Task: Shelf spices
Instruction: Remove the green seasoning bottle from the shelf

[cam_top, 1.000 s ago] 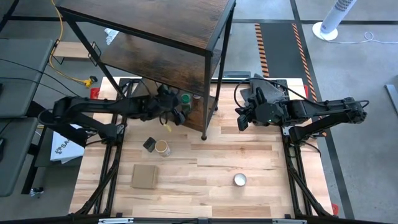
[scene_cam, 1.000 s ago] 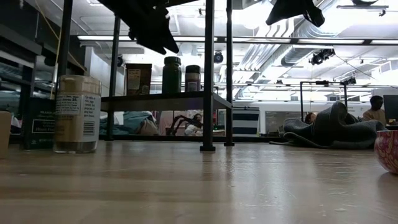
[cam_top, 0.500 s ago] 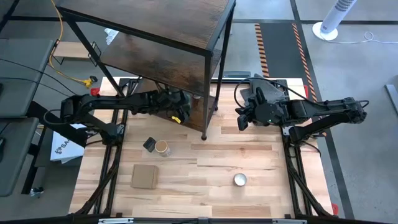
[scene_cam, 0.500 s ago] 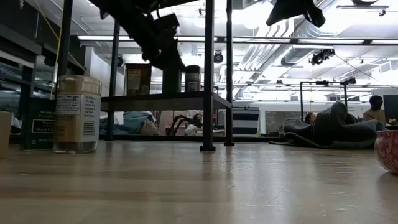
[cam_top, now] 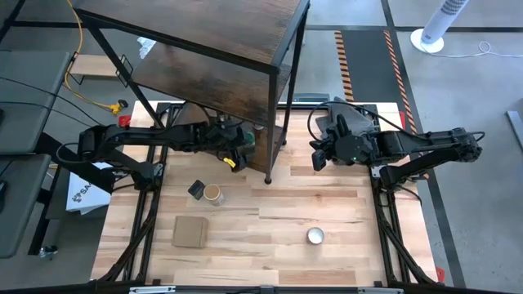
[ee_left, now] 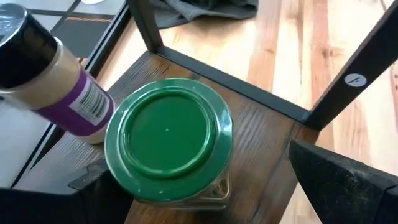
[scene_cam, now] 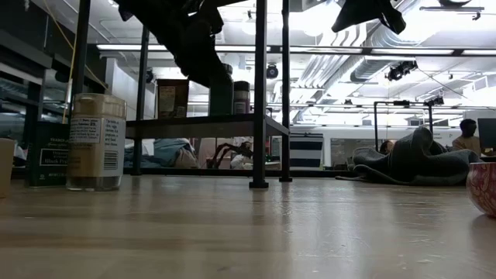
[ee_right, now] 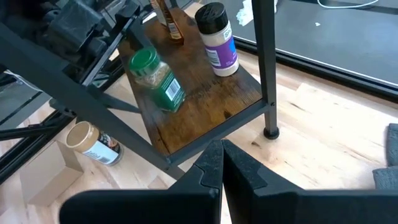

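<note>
**A:** Where are you relative to the shelf point(cam_top: 221, 57)?

**B:** My left gripper point(cam_top: 237, 144) is under its upper boards, over the lowest board, right above the green-lidded jar point(ee_left: 168, 146). My fingers point(ee_left: 348, 180) are spread wide, one on each side of the jar, and they don't touch it. I'm not holding anything.

**A:** And the jar itself?

**B:** Upright on the shelf's bottom board, near the front corner post. Just beside it on the same board stands the dark-capped jar with purple-white label point(ee_right: 217, 40). The brown-orange pouch point(scene_cam: 172, 98) is also on that board, further in from the corner.

**A:** What hasn't reached the shelf?

**B:** The tan-lidded jar point(cam_top: 212, 193) stands on the table point(cam_top: 278, 220) in front of the shelf, with the small dark tin point(cam_top: 196, 189) touching it or nearly so. Beyond those, further from the shelf, lies a cardboard box point(cam_top: 189, 231), and a small red-patterned bowl point(cam_top: 315, 236) sits well apart from everything else.

**A:** Your other arm?

**B:** My right gripper point(cam_top: 319, 157) waits off the shelf's right side, above the table, with its fingers point(ee_right: 208, 171) pressed together and nothing between them.
</note>
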### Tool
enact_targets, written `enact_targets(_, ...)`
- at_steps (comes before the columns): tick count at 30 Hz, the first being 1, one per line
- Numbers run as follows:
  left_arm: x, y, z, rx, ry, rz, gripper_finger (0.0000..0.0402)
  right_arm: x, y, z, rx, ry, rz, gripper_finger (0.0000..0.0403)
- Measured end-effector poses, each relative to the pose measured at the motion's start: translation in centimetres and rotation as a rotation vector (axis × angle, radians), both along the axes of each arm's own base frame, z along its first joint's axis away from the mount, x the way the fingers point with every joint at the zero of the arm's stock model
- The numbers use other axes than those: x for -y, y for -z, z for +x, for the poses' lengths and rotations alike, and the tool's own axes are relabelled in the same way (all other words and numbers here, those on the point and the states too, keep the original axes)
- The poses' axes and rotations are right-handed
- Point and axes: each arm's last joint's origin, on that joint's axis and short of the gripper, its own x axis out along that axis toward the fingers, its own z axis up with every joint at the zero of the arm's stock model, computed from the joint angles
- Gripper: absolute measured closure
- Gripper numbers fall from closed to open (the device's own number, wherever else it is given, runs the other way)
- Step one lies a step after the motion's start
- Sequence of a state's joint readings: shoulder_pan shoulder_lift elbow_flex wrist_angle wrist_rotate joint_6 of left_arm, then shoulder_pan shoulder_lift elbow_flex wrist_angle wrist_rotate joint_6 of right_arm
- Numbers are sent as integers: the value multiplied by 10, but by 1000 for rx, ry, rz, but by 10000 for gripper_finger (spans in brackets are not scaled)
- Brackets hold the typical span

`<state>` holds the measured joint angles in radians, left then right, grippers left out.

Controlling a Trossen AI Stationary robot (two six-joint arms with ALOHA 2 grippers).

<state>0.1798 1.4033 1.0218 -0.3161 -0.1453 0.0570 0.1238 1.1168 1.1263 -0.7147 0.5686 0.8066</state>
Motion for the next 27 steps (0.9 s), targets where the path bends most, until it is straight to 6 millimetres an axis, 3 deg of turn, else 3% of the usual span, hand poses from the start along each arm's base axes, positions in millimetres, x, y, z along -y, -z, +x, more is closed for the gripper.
enact_targets(12,-1,2,2,-9,-47,44,22,1,0,0,1,19,-17,403)
enact_targets(16,0,4,1,-35,-79,69,75,1,0,0,-1,19,-17,403)
enact_targets(22,8,3,2,-24,-98,83,207,1,0,0,-2,23,-21,403)
enact_targets(27,21,-1,-3,-26,-97,41,211,1,0,-1,-5,23,-21,403)
